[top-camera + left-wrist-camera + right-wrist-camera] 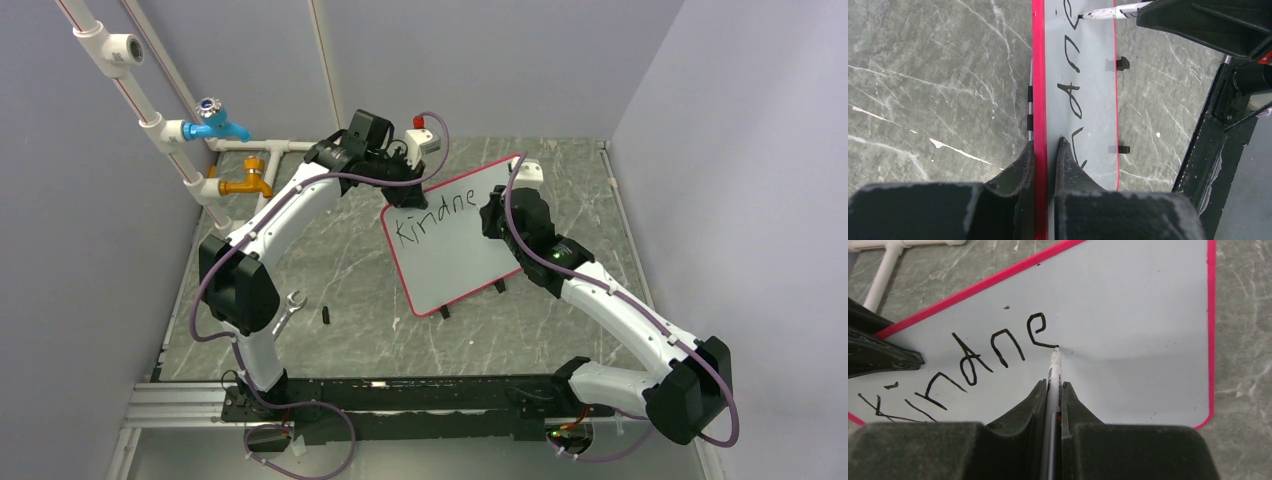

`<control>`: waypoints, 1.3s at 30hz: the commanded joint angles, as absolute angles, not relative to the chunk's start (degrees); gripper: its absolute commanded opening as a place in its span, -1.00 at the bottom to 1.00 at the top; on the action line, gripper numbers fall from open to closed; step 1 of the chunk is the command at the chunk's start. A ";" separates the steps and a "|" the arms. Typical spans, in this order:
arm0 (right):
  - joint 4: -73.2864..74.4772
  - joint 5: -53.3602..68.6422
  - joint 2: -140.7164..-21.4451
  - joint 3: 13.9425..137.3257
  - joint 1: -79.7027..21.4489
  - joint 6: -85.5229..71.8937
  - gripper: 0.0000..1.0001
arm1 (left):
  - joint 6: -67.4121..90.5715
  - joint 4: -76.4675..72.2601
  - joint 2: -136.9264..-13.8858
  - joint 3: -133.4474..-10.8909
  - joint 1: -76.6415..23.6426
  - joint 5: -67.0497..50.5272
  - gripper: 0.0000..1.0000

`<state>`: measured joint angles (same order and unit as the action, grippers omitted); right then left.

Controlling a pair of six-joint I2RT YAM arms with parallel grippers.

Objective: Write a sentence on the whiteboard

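The whiteboard (455,250), white with a thin red rim, stands tilted on the table, raised at its far edge. My left gripper (1047,145) is shut on its red rim (1038,100) at the far left corner (392,200). Black marker letters "Kindne" (432,218) run along the top of the board; they also show in the right wrist view (998,347). My right gripper (1053,385) is shut on a white marker (1054,370); its tip touches the board at the end of the "e". The marker tip also shows in the left wrist view (1098,14).
White pipes with a blue tap (215,122) and an orange tap (248,183) stand at the back left. A wrench (288,308) and a small black cap (326,313) lie on the marble table left of the board. Small black clips (444,312) sit at the board's near edge.
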<state>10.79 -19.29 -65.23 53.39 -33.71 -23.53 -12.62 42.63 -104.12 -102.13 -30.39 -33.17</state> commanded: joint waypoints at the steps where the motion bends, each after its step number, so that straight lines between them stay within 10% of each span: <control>1: 11.73 -22.40 -64.69 56.48 -33.56 -22.44 -1.00 | -21.71 50.10 -107.26 -99.58 -31.37 -22.19 -1.00; 39: 6.76 -13.56 -68.24 60.53 -27.91 -23.68 -1.00 | -21.72 49.93 -107.33 -99.36 -31.72 -22.57 -1.00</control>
<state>9.85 -15.79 -67.94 58.19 -28.14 -23.55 -12.64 42.61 -104.12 -102.13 -30.46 -33.17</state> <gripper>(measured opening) 0.125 0.130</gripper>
